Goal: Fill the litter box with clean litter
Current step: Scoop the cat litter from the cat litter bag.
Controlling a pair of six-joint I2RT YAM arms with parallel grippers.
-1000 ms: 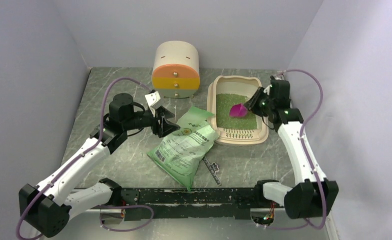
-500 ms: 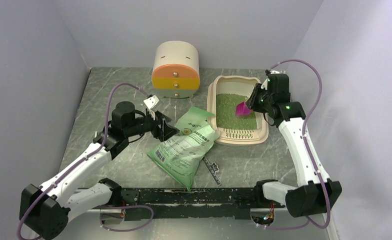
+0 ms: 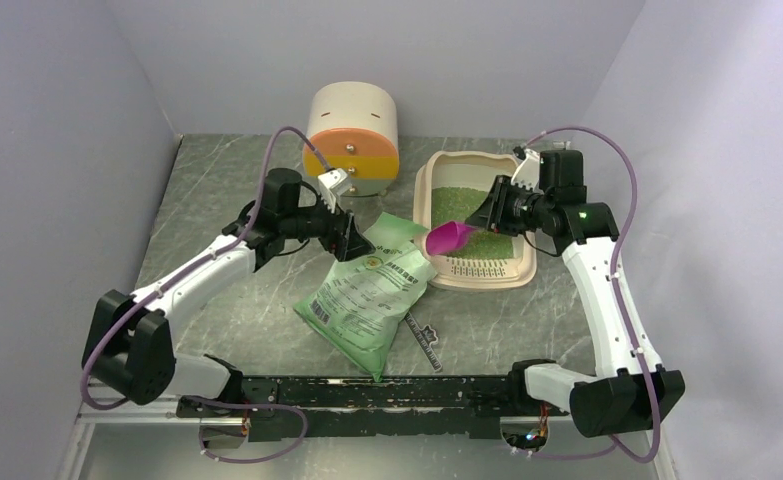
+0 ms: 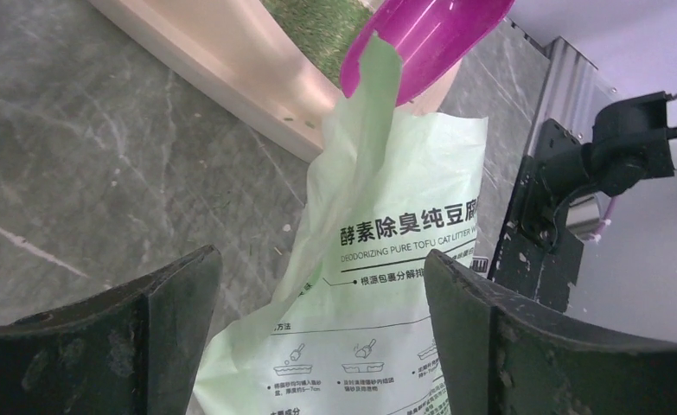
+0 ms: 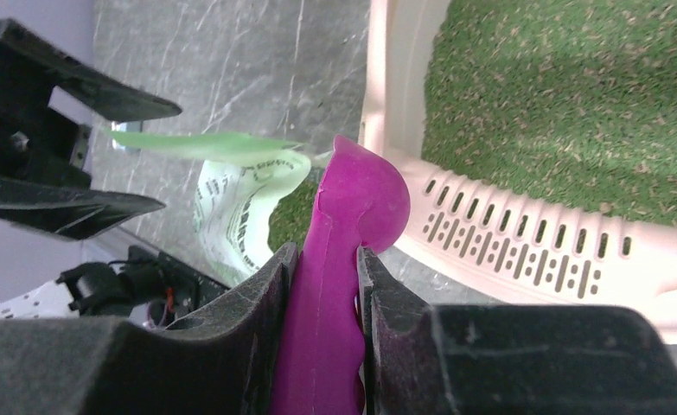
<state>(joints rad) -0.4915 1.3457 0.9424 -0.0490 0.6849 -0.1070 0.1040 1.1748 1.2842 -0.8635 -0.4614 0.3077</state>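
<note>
Beige litter box (image 3: pixel 423 205) sits far right on the counter (image 3: pixel 217 170), green clean litter (image 3: pixel 467 205) covering its floor. The right pincer (image 3: pixel 489 212) clamps a magenta scoop (image 3: pixel 450 237) — held at the box's rim, beside the green bag (image 3: pixel 367 295). The left pincer (image 3: pixel 353 240) gapes wide, empty, just above the bag's top.

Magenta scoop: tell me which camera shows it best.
Top external: the whole scoop shows, held in the right gripper at the litter box rim beside the bag. Right wrist sees it edge-on between the fingers; left wrist catches only the bowl's inside.
</note>
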